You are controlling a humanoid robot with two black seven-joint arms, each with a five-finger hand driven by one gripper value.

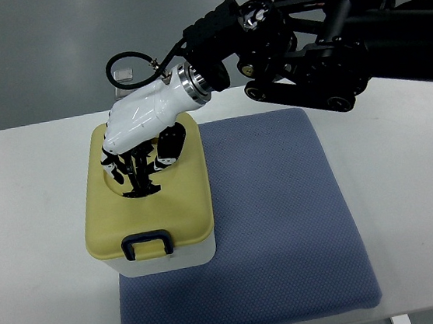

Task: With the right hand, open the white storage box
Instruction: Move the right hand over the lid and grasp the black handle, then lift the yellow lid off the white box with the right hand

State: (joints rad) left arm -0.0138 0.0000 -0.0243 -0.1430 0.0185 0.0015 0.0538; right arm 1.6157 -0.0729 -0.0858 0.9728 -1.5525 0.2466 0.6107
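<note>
Table (33,198): we see a blue mat (286,224) across its middle.
Storage box (150,209): on the mat's left edge, yellow lid (181,197) closed, latch handle (148,244) on its near side.
Right hand (133,152): directly above the lid's far half, fingers curled down into its recess; whether they grip, we cannot tell.

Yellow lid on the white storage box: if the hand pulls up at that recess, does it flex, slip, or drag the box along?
The pale yellow lid looks like rigid moulded plastic, so probably little flex. Its smooth surface may be slippery, though the right hand has its fingers in the recess. The dark blue front latch looks closed, so the white storage box may lift too.
</note>
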